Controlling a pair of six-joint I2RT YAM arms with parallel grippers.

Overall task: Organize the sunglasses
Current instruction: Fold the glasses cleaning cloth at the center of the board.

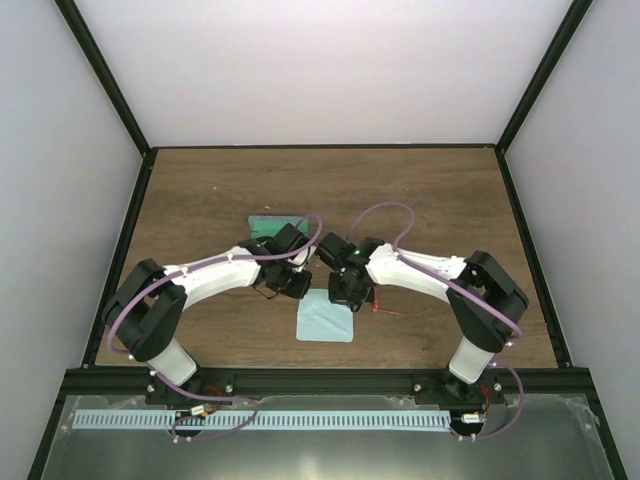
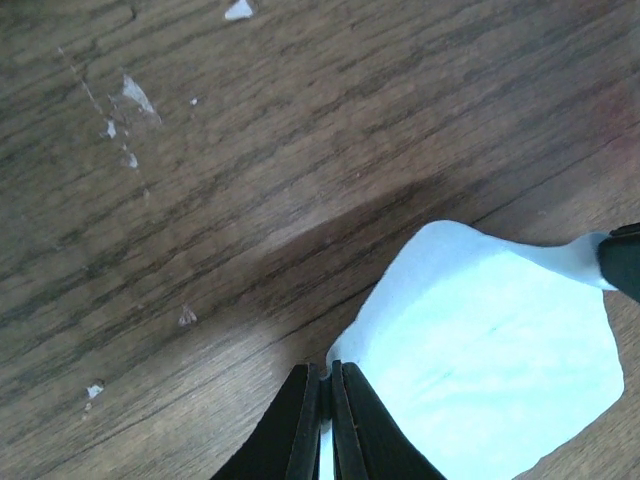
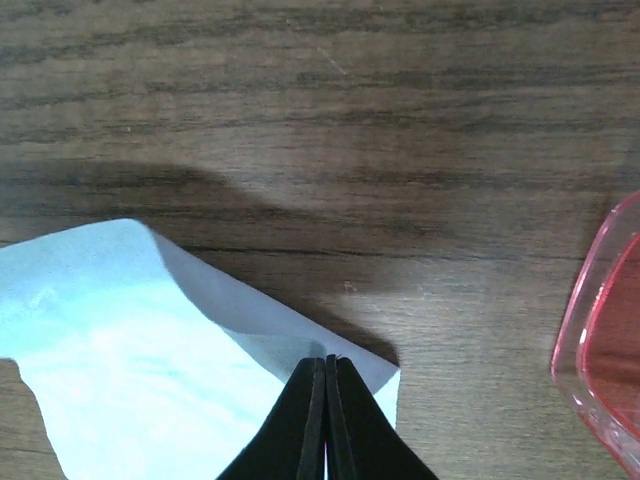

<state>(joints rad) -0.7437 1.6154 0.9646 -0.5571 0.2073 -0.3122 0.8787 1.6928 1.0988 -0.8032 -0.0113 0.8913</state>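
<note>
The sunglasses [image 3: 603, 350] show as a translucent red rim at the right edge of the right wrist view. In the top view only a red sliver of the sunglasses [image 1: 388, 307] shows beside the right wrist. A light blue cloth [image 1: 326, 320] lies on the table between the arms. My left gripper [image 2: 327, 368] is shut on one far corner of the cloth [image 2: 500, 360]. My right gripper [image 3: 326, 362] is shut on the other far corner of the cloth [image 3: 130, 340], which curls up off the wood there. From above, the left gripper [image 1: 302, 287] and right gripper [image 1: 346, 294] stand close together.
A green case [image 1: 272, 224] lies on the table behind the left wrist, partly hidden by it. The wooden table [image 1: 440, 200] is fenced by black frame rails and white walls. Small pale flecks [image 2: 130, 95] mark the wood.
</note>
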